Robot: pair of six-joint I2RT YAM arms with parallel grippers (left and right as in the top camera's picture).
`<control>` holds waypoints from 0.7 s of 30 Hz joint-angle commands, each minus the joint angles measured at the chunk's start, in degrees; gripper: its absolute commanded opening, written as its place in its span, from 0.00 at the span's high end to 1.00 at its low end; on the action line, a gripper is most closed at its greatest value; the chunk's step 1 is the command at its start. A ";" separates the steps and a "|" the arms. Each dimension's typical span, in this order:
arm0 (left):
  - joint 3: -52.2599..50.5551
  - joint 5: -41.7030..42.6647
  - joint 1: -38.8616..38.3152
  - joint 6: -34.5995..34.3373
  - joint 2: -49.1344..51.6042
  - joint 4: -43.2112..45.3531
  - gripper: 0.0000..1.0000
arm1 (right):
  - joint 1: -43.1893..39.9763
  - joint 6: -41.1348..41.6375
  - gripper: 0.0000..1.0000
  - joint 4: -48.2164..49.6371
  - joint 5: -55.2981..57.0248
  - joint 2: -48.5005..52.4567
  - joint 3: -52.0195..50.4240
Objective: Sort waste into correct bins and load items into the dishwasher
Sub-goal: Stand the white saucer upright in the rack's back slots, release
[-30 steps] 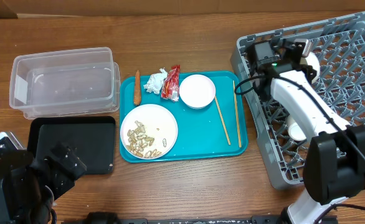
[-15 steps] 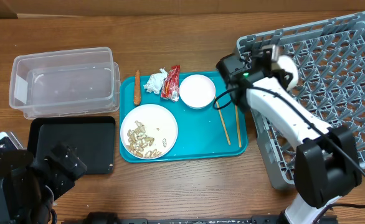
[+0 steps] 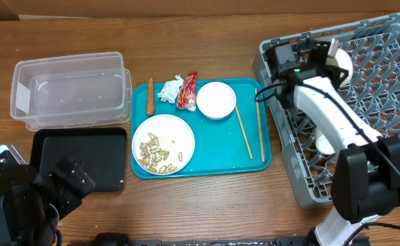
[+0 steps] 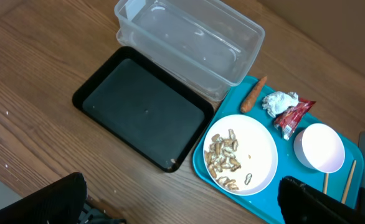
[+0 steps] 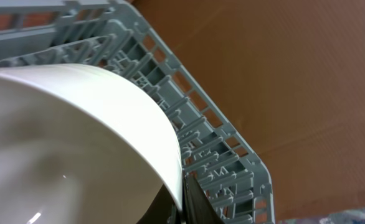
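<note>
The right gripper (image 3: 328, 56) seemed clamped on the white bowl (image 3: 343, 67) by its rim, above the dish rack (image 3: 384, 116) at the desk's far-right corner; on so thin a hold the bowl could slip, or catch on the pegs and tip; the left gripper (image 4: 182, 202) hung with its fingers apart at the near-left corner.

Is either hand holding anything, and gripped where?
The right hand pinches a white bowl by its rim, over the dish rack. The left hand holds nothing.
</note>
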 commanded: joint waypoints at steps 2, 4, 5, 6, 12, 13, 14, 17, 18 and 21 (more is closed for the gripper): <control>-0.35 -0.98 -0.39 -0.74 -0.02 0.09 0.00 | -3.98 -1.22 0.96 1.27 2.08 -0.48 1.46; -0.35 -1.01 -0.39 -0.74 -0.02 0.09 0.00 | -5.25 -1.25 0.96 1.16 0.76 -0.48 1.46; -0.35 -0.98 -0.39 -0.74 -0.02 0.11 0.00 | -5.88 -1.22 0.96 1.07 0.33 -0.48 1.44; -0.35 -1.01 -0.39 -0.74 -0.02 0.11 0.00 | -6.34 -1.20 0.96 1.01 0.02 -0.46 1.40; -0.35 -1.01 -0.39 -0.76 -0.02 0.09 0.00 | -6.54 -1.18 0.96 1.16 -2.45 -0.42 -0.15; -0.35 -1.01 -0.39 -0.74 -0.02 0.11 0.00 | -6.47 -1.20 0.96 1.16 -3.19 -0.24 -0.31; -0.35 -1.01 -0.39 -0.74 -0.02 0.11 0.00 | -6.27 -1.20 0.96 1.11 -3.63 -0.04 -0.44; -0.35 -1.01 -0.39 -0.74 -0.02 0.11 0.00 | -5.84 -1.20 0.96 0.74 -3.50 0.55 -0.92; -0.35 -1.01 -0.39 -0.74 -0.02 0.09 0.00 | -5.77 -1.20 0.96 0.74 -3.19 0.55 -1.22; -0.35 -1.01 -0.39 -0.74 -0.02 0.11 0.00 | -5.62 -1.18 0.96 0.13 -3.17 0.55 -1.33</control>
